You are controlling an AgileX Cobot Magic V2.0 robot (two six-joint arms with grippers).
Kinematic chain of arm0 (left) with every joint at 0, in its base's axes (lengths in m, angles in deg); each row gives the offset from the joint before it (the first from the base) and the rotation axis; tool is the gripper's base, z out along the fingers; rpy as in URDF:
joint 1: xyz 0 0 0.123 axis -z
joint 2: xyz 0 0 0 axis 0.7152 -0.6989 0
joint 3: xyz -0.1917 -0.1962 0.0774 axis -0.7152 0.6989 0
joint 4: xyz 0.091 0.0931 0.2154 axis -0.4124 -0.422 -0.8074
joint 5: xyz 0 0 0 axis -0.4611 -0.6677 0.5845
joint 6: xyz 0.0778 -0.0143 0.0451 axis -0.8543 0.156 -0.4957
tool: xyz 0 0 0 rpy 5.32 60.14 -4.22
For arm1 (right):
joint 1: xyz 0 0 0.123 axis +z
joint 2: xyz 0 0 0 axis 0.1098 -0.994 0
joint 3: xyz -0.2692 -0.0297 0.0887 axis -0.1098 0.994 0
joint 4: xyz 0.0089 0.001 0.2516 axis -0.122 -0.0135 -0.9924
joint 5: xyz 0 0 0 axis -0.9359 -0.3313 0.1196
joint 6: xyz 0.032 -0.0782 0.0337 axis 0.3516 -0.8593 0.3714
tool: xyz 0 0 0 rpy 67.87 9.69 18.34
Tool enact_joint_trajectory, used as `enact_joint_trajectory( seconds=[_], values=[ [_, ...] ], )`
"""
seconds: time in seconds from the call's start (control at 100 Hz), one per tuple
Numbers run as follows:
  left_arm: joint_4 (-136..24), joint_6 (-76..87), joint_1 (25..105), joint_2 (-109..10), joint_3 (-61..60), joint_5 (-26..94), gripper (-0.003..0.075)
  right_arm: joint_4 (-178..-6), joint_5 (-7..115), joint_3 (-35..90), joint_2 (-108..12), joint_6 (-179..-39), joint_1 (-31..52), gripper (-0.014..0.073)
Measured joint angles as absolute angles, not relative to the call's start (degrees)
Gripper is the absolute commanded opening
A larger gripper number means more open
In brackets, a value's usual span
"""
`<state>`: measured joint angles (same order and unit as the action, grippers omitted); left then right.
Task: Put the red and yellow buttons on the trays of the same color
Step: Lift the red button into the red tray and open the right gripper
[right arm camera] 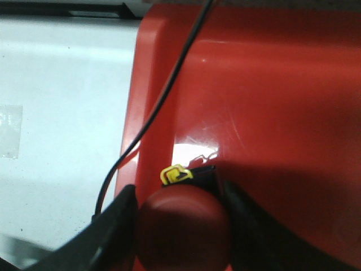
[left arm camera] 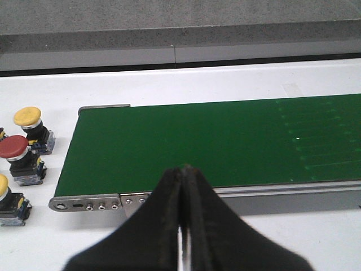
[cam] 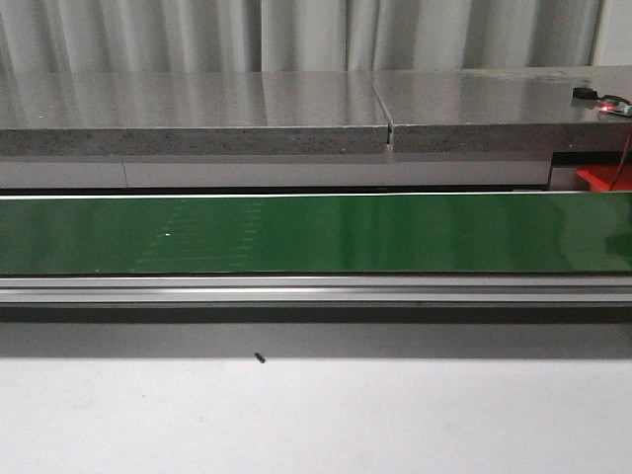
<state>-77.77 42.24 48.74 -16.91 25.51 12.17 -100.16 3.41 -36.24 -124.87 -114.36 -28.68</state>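
Red button (right arm camera: 183,226) is held between the fingers of the right gripper (right arm camera: 181,231), jaws closed on its cap, over the red tray (right arm camera: 271,101). A black cable (right arm camera: 163,96) crosses the tray edge. Left gripper (left arm camera: 184,226) is seen fully closed, nothing held, at the near edge of the green conveyor belt (left arm camera: 214,141). Beside the belt end, a yellow button (left arm camera: 29,119), another red button (left arm camera: 16,151) and a partly cut-off yellow one (left arm camera: 4,195) are stood on the white table (left arm camera: 51,96).

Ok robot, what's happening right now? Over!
Right gripper shut on red button, over red tray. Left gripper shut, empty, above green conveyor belt. Black cable crosses tray edge.
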Motion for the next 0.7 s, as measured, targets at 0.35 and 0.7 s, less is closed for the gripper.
enact_joint_trajectory(
  seconds=[0.35,0.7],
  values=[
    [-77.77,42.24,48.74,-16.91,25.51,12.17,-0.002,-100.77,3.31,-36.24,-125.24,-114.36,-28.68,0.0435],
    [-77.77,42.24,48.74,-16.91,25.51,12.17,-0.002,-101.23,3.31,-36.48,-124.78,-114.23,-28.68,0.0508]
  ],
)
